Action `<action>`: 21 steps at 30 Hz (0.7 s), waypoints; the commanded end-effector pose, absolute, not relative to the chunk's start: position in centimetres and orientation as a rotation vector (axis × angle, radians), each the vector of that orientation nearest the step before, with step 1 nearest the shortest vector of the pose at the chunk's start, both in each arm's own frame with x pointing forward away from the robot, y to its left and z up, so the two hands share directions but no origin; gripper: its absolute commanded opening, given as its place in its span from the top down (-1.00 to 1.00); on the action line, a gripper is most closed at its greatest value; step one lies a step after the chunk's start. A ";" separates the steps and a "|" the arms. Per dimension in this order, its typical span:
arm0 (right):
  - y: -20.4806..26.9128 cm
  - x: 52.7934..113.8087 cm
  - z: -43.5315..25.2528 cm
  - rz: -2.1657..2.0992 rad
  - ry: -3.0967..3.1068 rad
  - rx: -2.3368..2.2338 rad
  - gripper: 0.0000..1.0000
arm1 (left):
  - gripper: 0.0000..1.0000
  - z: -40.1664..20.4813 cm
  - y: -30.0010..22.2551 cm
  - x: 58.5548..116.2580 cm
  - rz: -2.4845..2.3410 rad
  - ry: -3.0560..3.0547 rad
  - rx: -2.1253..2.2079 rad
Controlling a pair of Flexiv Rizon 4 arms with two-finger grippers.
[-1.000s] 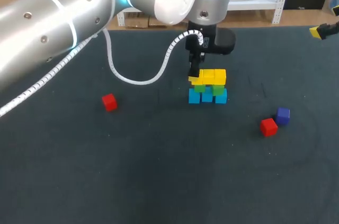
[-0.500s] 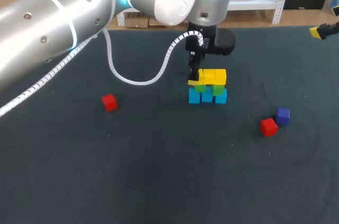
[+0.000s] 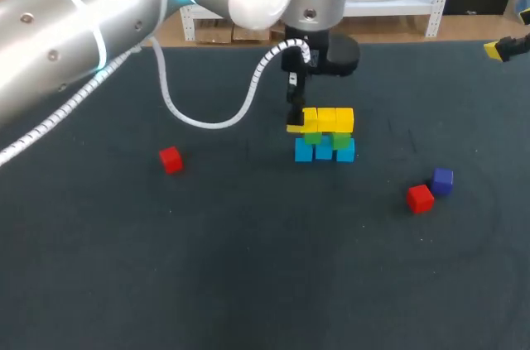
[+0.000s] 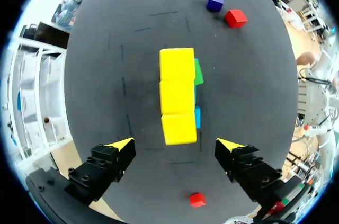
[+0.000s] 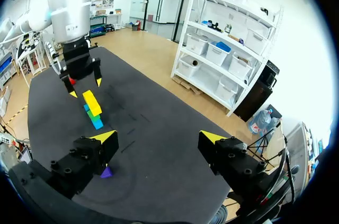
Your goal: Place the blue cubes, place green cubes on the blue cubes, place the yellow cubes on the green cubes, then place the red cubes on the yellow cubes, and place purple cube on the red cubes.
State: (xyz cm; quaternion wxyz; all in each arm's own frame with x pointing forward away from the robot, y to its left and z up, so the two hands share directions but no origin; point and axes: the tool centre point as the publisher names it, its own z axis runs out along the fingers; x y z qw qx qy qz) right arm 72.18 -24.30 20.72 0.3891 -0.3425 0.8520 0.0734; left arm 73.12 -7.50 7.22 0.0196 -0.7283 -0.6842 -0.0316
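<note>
- Two red cubes look to be next to move, since the stack so far ends in yellow. The left red cube [image 3: 171,160] lies alone, well apart from the stack. The right red cube [image 3: 420,198] lies just beside the purple cube [image 3: 442,180].
- Each looks small, hard and light, with flat, smooth faces. I judge that a pinch across two opposite side faces, square on and near mid-height, would hold it without twisting.
- Of the pair, the right red cube seems the tighter pick. Its purple neighbour leaves little room for a finger on that side, so the free pair of faces looks safer.
- Three yellow cubes [image 3: 328,120] form a row on the green cubes [image 3: 325,140], which sit on the blue cubes [image 3: 325,151]. They appear merely laid in place, so a nudge could shift them.
- Over the left end of that row hangs the left gripper [image 4: 176,144], its fingers spread wide and holding nothing.
- Far off at the right edge of the table [image 3: 248,267], the right gripper [image 5: 158,136] has its fingers apart and is empty.
</note>
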 end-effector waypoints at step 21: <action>-24.1 71.8 20.7 0.145 2.164 -0.847 -1.00 | -1.00 9.2 6.0 70.9 -0.231 -2.820 -1.696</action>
